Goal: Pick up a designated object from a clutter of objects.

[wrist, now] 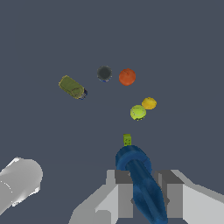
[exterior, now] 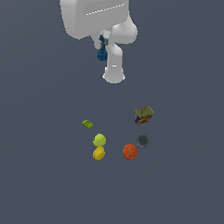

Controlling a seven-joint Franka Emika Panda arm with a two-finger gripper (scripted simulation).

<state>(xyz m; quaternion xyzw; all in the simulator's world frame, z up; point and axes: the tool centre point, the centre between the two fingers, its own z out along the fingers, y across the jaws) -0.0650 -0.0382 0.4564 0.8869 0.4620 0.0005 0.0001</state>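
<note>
The designated object [exterior: 102, 52], a dark blue elongated piece, hangs high above the floor, held in my gripper [exterior: 103, 44] under the white hand. In the wrist view the blue piece [wrist: 141, 183] sits between my two grey fingers [wrist: 124, 197], which are shut on it. The clutter of objects lies well below and apart from it: a green ball [exterior: 99, 140], a yellow ball [exterior: 99, 153], an orange-red ball [exterior: 130, 151], a dark grey disc [exterior: 142, 140], a flat green block [exterior: 87, 124] and a multicoloured box [exterior: 144, 114].
The wrist view shows the same items far below: the green block [wrist: 127, 140], green ball [wrist: 138, 112], yellow ball [wrist: 149, 103], orange-red ball [wrist: 127, 77], grey disc [wrist: 104, 73] and box [wrist: 72, 87]. A white arm link [wrist: 19, 181] shows at one edge.
</note>
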